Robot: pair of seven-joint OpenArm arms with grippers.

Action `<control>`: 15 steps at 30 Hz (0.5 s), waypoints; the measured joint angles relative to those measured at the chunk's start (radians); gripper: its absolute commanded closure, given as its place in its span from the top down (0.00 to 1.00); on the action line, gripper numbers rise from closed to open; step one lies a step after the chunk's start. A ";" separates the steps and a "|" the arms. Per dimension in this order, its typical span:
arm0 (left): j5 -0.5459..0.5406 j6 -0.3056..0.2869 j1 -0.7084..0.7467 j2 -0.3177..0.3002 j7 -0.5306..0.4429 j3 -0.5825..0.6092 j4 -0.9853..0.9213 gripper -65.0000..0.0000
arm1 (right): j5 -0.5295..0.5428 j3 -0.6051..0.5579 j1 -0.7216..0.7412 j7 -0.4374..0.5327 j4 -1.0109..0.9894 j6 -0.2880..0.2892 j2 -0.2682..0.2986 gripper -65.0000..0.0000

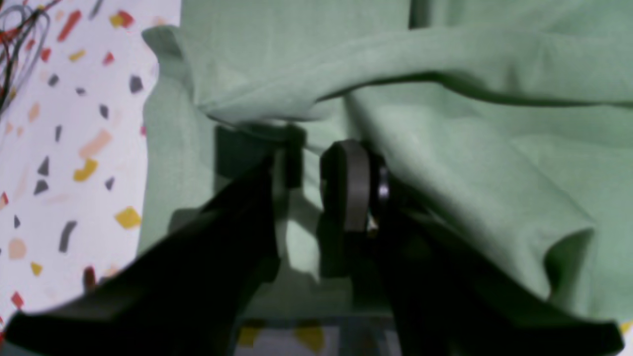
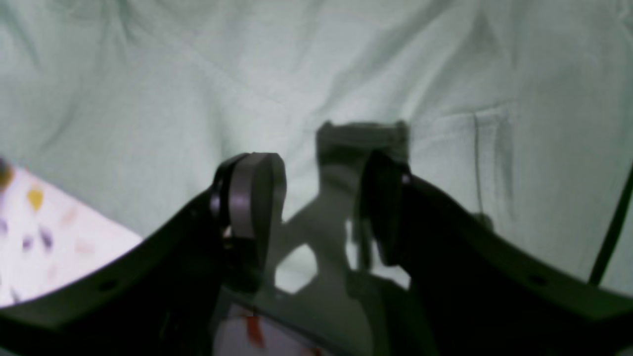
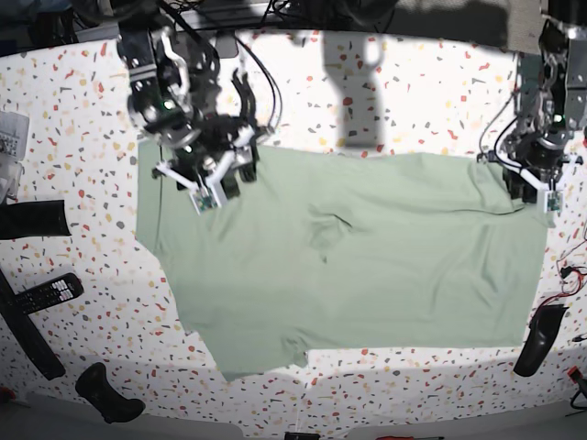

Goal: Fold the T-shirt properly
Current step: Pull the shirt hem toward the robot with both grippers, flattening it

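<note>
The pale mint-green T-shirt [image 3: 367, 266] lies spread nearly flat across the speckled table [image 3: 413, 92], with a small wrinkle near its middle. My right gripper [image 3: 213, 188] hangs over the shirt's upper left part. In the right wrist view it [image 2: 316, 198] is open, with the cloth [image 2: 148, 99] below it and nothing between the fingers. My left gripper [image 3: 537, 194] is at the shirt's upper right corner. In the left wrist view its jaws [image 1: 306, 173] stand close together with nothing between them, and a raised fold of shirt [image 1: 470, 64] runs just beyond.
A remote control [image 3: 46, 293] and black objects [image 3: 32, 220] [image 3: 105, 390] lie left of the shirt. Another black object [image 3: 537, 339] and cables [image 3: 569, 270] are at the right edge. The bare table shows behind the shirt and along the front.
</note>
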 measured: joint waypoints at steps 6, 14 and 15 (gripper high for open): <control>0.008 0.001 0.071 -0.002 0.040 -0.004 0.077 0.23 | 0.003 0.113 -0.130 -0.014 0.112 0.059 0.000 0.47; 0.006 0.034 0.269 0.000 0.095 0.001 0.293 0.23 | -0.002 0.173 -0.238 -0.051 0.217 0.063 0.000 0.47; 0.019 0.054 0.286 0.003 0.102 0.002 0.314 0.23 | -0.003 0.173 -0.254 -0.053 0.228 0.063 0.000 0.47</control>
